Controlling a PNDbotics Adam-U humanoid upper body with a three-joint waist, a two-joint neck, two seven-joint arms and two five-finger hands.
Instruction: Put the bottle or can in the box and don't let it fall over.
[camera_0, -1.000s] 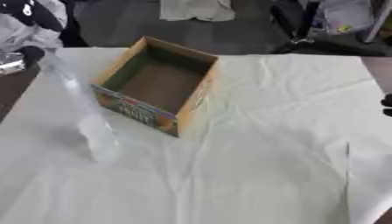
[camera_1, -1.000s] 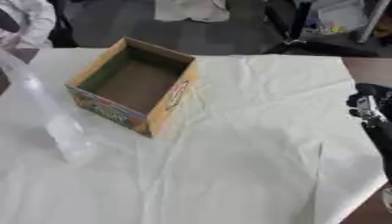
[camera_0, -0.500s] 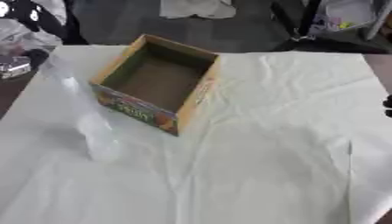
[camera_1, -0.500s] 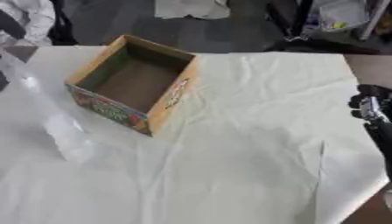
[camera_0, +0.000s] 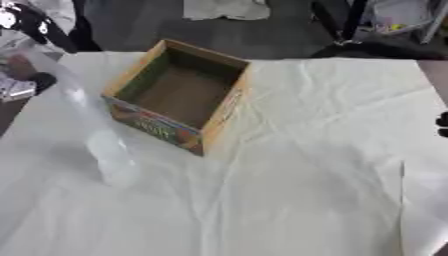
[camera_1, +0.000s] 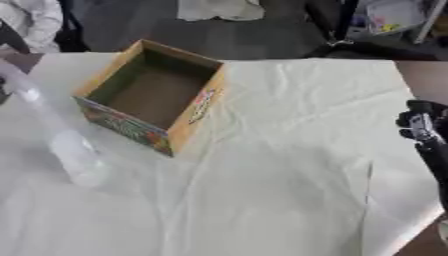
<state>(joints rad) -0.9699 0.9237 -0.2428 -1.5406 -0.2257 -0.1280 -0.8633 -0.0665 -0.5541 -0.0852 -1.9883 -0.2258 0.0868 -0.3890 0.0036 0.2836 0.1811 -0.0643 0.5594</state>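
Fingers (camera_1: 420, 122) curled, bottle (camera_0: 92, 125) upright, leaning left

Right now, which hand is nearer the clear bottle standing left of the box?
Left. The left hand shows at the view's left edge, close beside the bottle and its upper part; the right hand is at the table's far right edge, beyond the box.

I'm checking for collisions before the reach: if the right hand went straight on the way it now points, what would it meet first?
Probably nothing: the right hand at the table's right edge seems to point up the bare white cloth, well right of the box. Depth is unclear.
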